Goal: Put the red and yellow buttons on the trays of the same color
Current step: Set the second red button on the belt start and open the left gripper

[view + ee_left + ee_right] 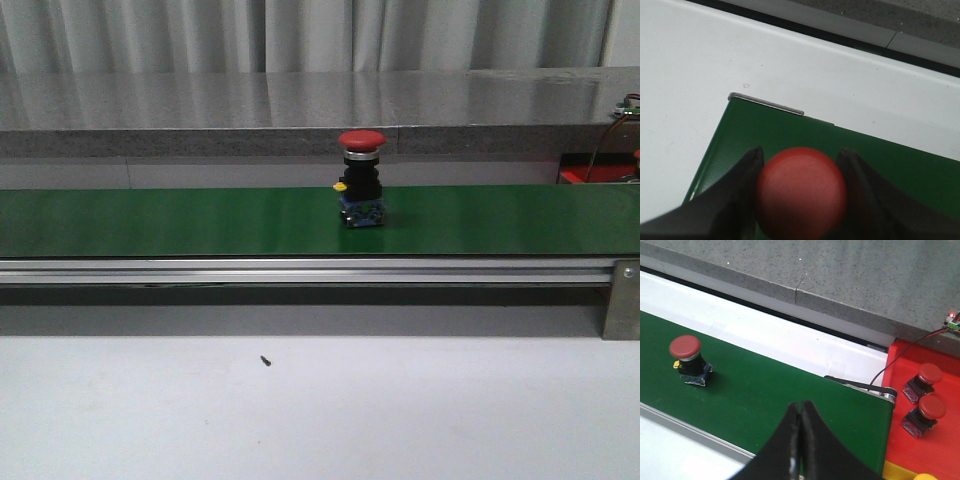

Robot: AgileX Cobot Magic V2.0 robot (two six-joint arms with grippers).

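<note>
A red button (361, 180) with a black body and a small yellow tab stands upright on the green belt (180, 222); the right wrist view shows this red button (686, 351) too. My left gripper (801, 151) is shut on the cap of another red button (802, 192), held over the belt's end (765, 130). My right gripper (801, 404) hangs shut and empty above the belt, apart from the standing button. The red tray (905, 445) beyond the belt's other end holds two red buttons (928, 379) (927, 412). A yellow tray edge (896, 471) and a yellow cap (925, 476) peek in below it.
A grey stone ledge (300, 105) runs behind the belt and an aluminium rail (300, 270) along its front. A black cable (900, 360) crosses from the ledge to the belt's end. White tabletop (320, 410) lies in front, with a small dark speck (265, 360).
</note>
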